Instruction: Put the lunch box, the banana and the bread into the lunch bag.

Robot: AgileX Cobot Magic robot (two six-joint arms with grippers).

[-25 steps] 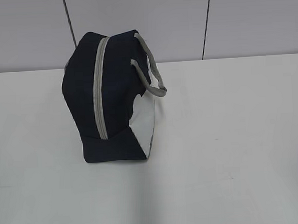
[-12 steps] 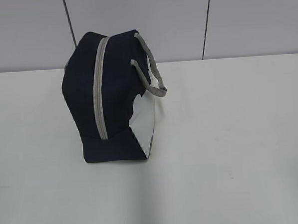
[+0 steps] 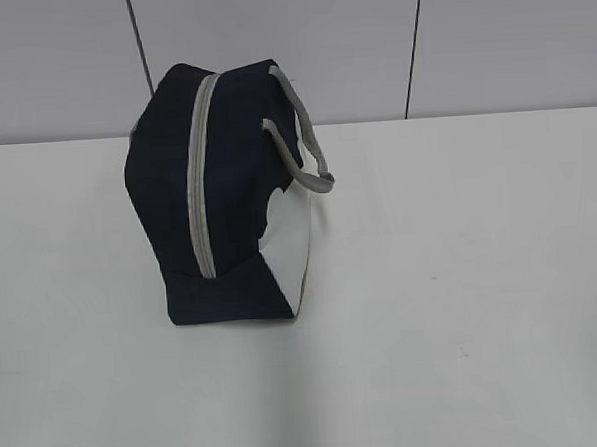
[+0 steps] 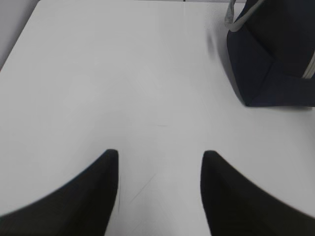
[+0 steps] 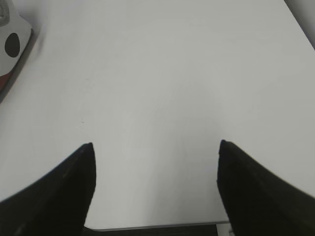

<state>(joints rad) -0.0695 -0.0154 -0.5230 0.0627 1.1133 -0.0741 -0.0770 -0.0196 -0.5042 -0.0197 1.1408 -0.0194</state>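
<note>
Standing on the white bench (image 3: 463,305) in the exterior view, the bag (image 3: 167,200) is left of the middle and near the back edge. Its navy end faces the camera, and a grey zipper (image 3: 200,179) runs from the top down this end; it looks closed. One grey handle hangs over to the right side. A white side panel (image 3: 292,246) shows on the right lower part of the bag. Behind the bench there is a grey wall (image 3: 509,32) with dark vertical seams. No arm appears in this view, and the lunch box, the banana and the bread are not visible in any view.

From the left wrist view, the left gripper (image 4: 160,189) is above the bare bench (image 4: 118,73). Its two dark jaws are apart, with only white surface between them, and they hold nothing. The bag (image 4: 266,54) is in the upper right corner, well apart from the jaws. A piece of grey handle (image 4: 231,17) and a bit of the zipper at the right edge can be seen there.

From the right wrist view, the right gripper (image 5: 156,184) is also over the bench (image 5: 162,69), close to its near edge. The jaws stand wide apart and are empty. At the upper left edge, a small part of the bag (image 5: 11,44) shows, white with a dark dot.
</note>
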